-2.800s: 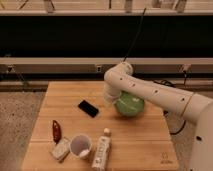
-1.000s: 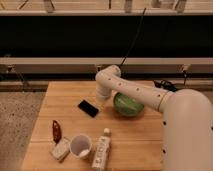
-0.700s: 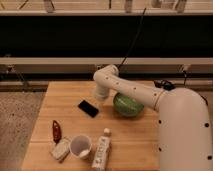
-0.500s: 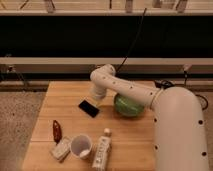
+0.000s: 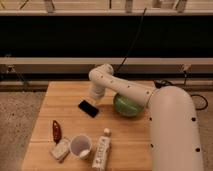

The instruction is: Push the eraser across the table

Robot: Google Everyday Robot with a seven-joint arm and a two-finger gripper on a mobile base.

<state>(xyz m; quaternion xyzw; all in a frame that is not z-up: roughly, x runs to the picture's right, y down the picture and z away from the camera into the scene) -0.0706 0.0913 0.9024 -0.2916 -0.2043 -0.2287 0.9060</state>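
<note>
The arm has swung left off the green bowl [image 5: 127, 105], and the gripper [image 5: 95, 98] now sits just beside the eraser's [image 5: 88, 108] far-right edge. Open or closed, I can't tell. The eraser hasn't budged from mid-table, so I'd say the push is only about to start. The table [image 5: 65, 95] is wooden butcher-block, with a white cup [image 5: 80, 145] and a bottle [image 5: 102, 152] near the front. Around it are speckled floor and dark railings.

Table [image 5: 64, 95] carries eraser [image 5: 88, 108], green bowl [image 5: 128, 105], red object [image 5: 56, 131], pale block [image 5: 60, 150], cup [image 5: 80, 145], bottle [image 5: 102, 153]; gripper [image 5: 95, 101] just beside eraser.
</note>
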